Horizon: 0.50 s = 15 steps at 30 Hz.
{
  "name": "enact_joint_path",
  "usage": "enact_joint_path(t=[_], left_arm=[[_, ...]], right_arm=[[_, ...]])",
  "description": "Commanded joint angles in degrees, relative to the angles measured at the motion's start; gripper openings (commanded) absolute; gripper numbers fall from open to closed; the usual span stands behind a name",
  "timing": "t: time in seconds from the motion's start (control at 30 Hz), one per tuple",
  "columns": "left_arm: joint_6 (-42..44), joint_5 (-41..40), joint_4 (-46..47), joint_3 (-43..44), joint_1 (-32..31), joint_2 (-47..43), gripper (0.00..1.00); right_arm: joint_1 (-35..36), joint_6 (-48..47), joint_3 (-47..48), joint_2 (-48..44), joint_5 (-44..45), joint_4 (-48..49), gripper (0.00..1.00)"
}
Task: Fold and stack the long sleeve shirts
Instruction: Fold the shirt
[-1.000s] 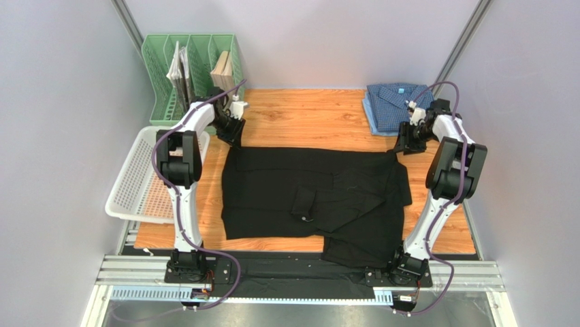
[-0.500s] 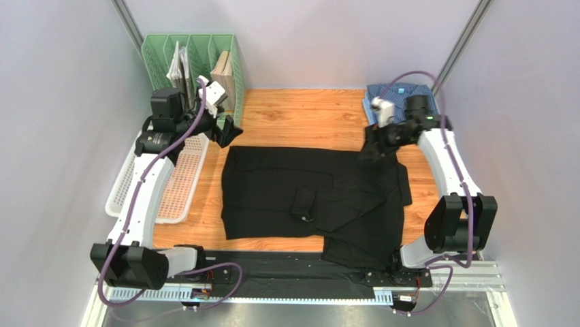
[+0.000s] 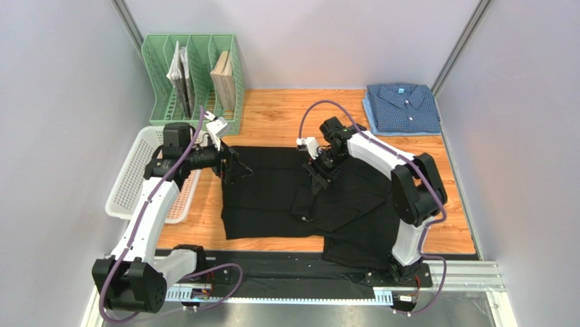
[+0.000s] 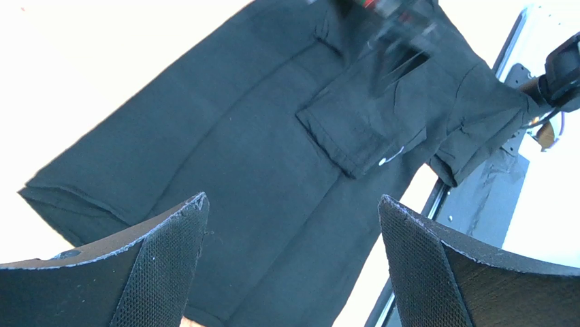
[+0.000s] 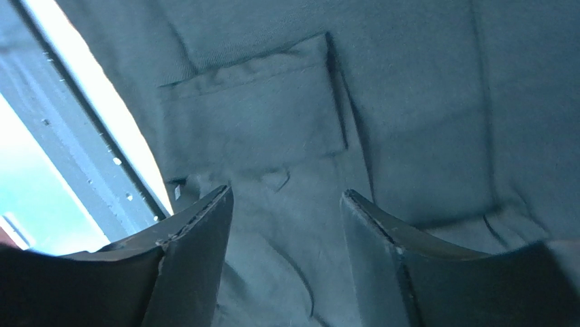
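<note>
Top camera: fixed high behind the arm bases [image 3: 401, 269], looking down on the whole table [image 3: 286, 112]; left wrist camera: looks between the left fingers [image 4: 163, 266] from mid height over most of the black shirt [image 4: 259, 170]; right wrist camera: close above its cuff [image 5: 259, 109], seen in all three.

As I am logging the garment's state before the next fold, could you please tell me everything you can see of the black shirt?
The black shirt is soft, matte cloth, spread flat on the wooden table and partly folded: a sleeve lies across its body, cuff near the middle, and one part spills past the near edge. The left gripper and right gripper are open above it, gripping nothing.
</note>
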Motion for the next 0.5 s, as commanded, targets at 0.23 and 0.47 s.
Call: enact_joint_path(t=[0.23, 0.47], left_arm=[[0.6, -29.6, -2.3, -2.3, -24.4, -3.3, 0.87], [-4.3, -54.3, -0.5, 6.3, -51.9, 13.8, 0.95]], right_arm=[[-3.5, 6.5, 2.2, 3.1, -4.2, 2.1, 0.59], [-16.0, 12.2, -2.4, -2.0, -14.1, 2.2, 0.59]])
